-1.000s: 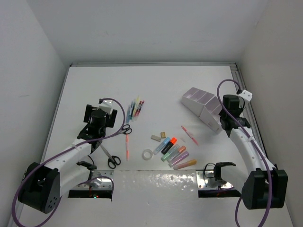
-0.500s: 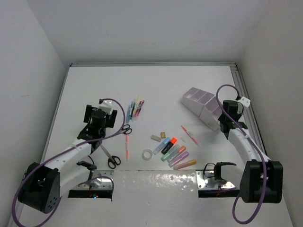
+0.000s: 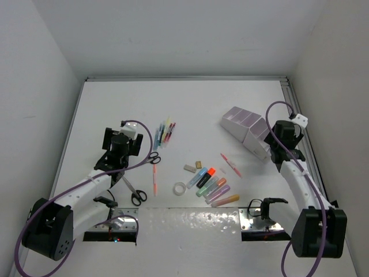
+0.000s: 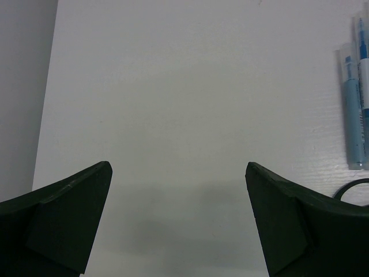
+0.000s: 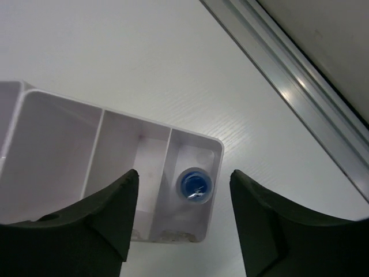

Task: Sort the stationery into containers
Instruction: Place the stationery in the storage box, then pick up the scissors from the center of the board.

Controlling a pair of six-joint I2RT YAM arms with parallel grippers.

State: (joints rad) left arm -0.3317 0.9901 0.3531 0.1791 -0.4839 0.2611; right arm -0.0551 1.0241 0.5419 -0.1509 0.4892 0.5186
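Evidently the drop-off step is in hand: the right gripper (image 5: 183, 173) is held over the organizer (image 5: 52, 144), which is set near the right edge of the table (image 3: 115, 104). Its jaws are parted with nothing clasped between them — a blue-capped pen (image 5: 195, 184) is seen upright in the end compartment below, touched by neither finger. The left gripper (image 4: 177, 167) is spread wide and empty over bare tabletop beside a pair of scissors (image 3: 152, 157). Most stationery is yet to be sorted: the highlighters (image 3: 210, 186), tape ring (image 3: 180, 188) and erasers (image 3: 190, 168) are gathered toward the middle of the near edge. Next, a lift clear of the compartment walls is called for, then a reach to the loose pink pen (image 3: 230, 164) nearby. No brand, label or writing can be read.
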